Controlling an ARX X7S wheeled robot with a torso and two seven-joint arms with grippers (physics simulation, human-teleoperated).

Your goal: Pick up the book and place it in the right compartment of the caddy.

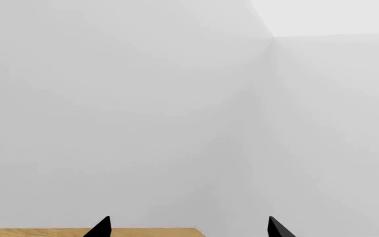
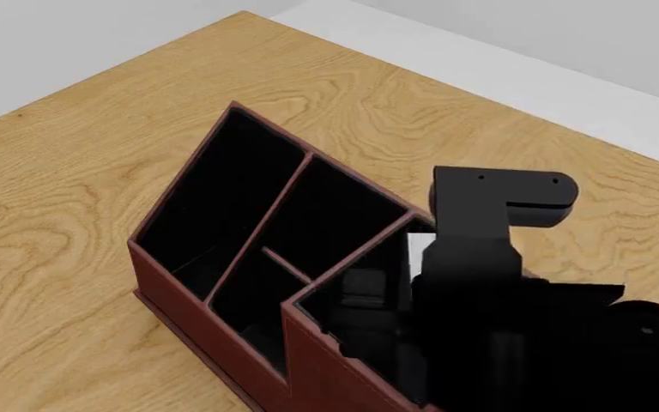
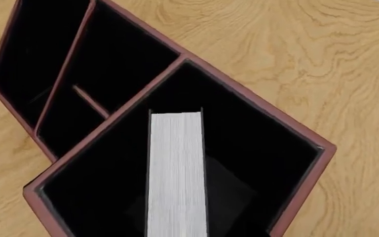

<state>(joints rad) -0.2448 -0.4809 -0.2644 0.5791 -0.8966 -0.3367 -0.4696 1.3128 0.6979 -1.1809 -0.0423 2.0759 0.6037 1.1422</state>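
Observation:
The reddish-brown caddy (image 2: 175,279) stands on the wooden table, turned at an angle. In the right wrist view the book (image 3: 176,168) stands upright inside the right compartment (image 3: 262,148), white page edges facing the camera, clear of every wall. It runs straight down the middle of that view, so my right gripper is shut on it. The gripper's black fingers do not stand out from the black covers and lining. In the head view my right arm (image 2: 496,257) hangs over that compartment, and a white sliver of the book (image 2: 420,247) shows beside it. My left gripper (image 1: 189,228) is open and empty, facing a white wall.
The long narrow compartment (image 2: 220,197) and the two small middle ones (image 2: 329,206) are black inside, with nothing seen in them. Wooden table (image 2: 66,172) surrounds the caddy; its far edge (image 2: 341,30) meets white floor. A table corner (image 1: 176,232) shows below the left gripper.

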